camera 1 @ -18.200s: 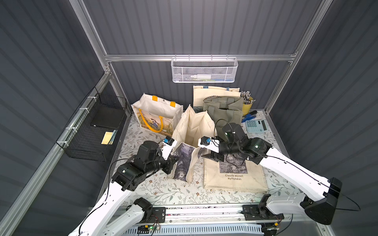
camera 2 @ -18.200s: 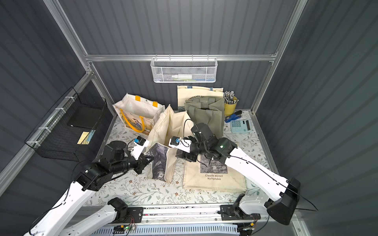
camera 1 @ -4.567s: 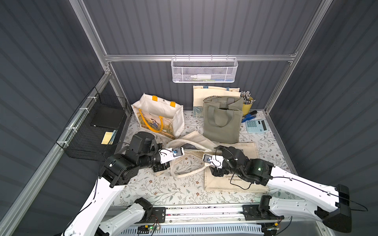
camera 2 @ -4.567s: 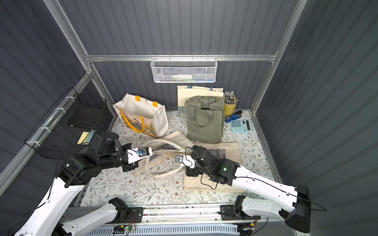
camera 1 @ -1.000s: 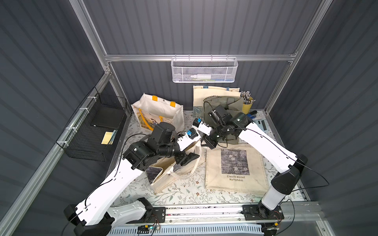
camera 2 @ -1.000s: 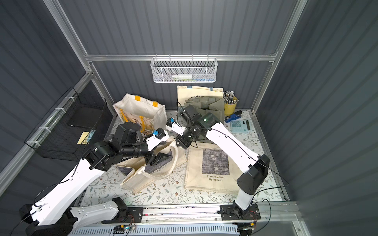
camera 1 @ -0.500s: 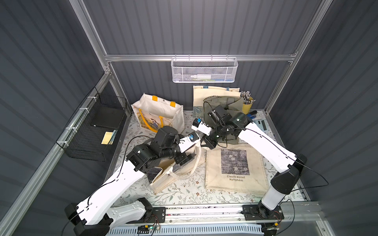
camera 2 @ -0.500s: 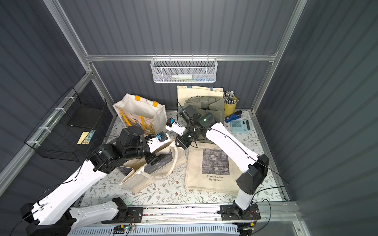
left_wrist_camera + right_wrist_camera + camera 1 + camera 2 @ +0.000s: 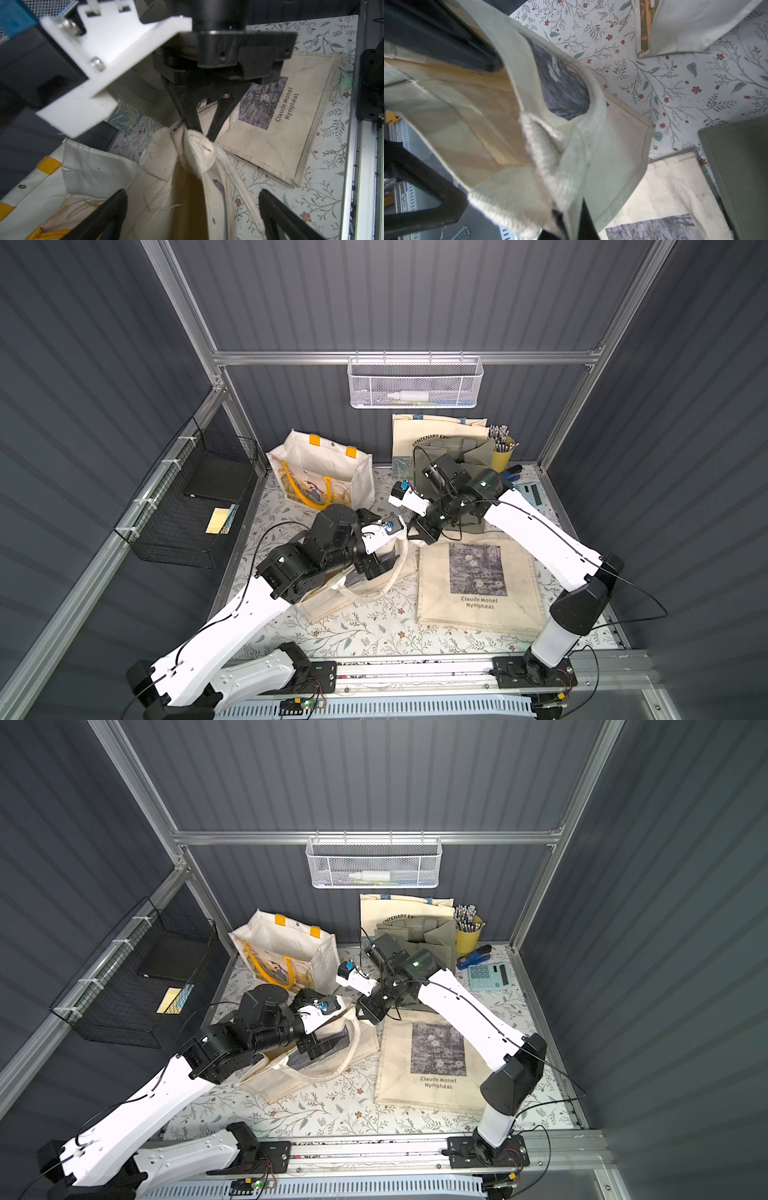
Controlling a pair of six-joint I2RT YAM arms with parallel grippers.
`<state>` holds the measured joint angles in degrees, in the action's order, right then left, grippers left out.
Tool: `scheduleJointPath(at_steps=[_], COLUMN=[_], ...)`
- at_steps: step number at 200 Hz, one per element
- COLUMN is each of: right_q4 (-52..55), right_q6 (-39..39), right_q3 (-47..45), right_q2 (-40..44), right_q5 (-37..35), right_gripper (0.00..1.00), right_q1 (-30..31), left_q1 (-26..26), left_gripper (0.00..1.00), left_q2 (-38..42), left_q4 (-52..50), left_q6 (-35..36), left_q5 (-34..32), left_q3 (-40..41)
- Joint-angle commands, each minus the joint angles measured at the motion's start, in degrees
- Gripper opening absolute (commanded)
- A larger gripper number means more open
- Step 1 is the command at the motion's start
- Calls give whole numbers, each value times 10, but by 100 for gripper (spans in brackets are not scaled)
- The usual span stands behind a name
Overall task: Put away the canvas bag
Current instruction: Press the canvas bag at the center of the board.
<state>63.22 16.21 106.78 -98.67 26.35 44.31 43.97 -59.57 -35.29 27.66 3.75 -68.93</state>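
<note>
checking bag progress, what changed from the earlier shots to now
The cream canvas bag with the dark print is now held by its rim in the right gripper, shut on it. The left gripper opened wide at the bag's mouth. The flat Monet tote, olive green bag and yellow-handled white bag stayed put.

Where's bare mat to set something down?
Free: the front strip of mat between the rail and the flat Monet bag; a patch in front of the calculator. Crowded: the back, around the green bag, and centre, where the right gripper holds the canvas bag.
</note>
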Motion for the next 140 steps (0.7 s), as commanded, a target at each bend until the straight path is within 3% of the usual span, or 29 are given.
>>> scheduleJointPath(at_steps=[1,56,112,140], right_q4=[-7,-15,-39,-70], right_q6=[-4,7,8,9], right_q3=[11,12,5,-13], right_q2=[15,28,46,69], right_q5=[41,32,18,28], right_gripper=[0,0,0,0], right_q1=[4,11,19,19], left_q1=[3,3,3,3], left_gripper=[99,100,100,74], left_q2=[11,-17,-38,-35], left_q4=[18,-14,-48,-68], left_q6=[10,38,10,12], left_q5=[-9,-45,-11,3], left_q3=[2,-16,-33,-31])
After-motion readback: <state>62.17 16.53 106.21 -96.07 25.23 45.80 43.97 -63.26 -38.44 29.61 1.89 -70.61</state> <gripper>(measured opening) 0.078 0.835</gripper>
